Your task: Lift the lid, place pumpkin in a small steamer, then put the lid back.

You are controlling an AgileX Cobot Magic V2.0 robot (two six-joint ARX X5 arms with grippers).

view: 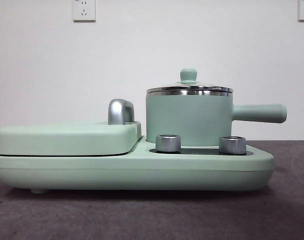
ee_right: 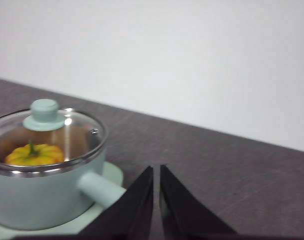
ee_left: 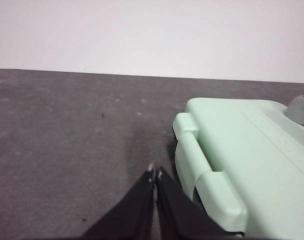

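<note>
My right gripper (ee_right: 157,172) hangs with jaws pressed together and empty, just beside the handle's tip, nearer than my closed left gripper (ee_left: 155,172) — beyond, the small steamer (ee_right: 39,192) holds the pumpkin (ee_right: 34,154) under the seated lid (ee_right: 46,130).

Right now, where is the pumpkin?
The pumpkin sits inside the small steamer, under the closed glass lid; only the right wrist view shows it.
</note>
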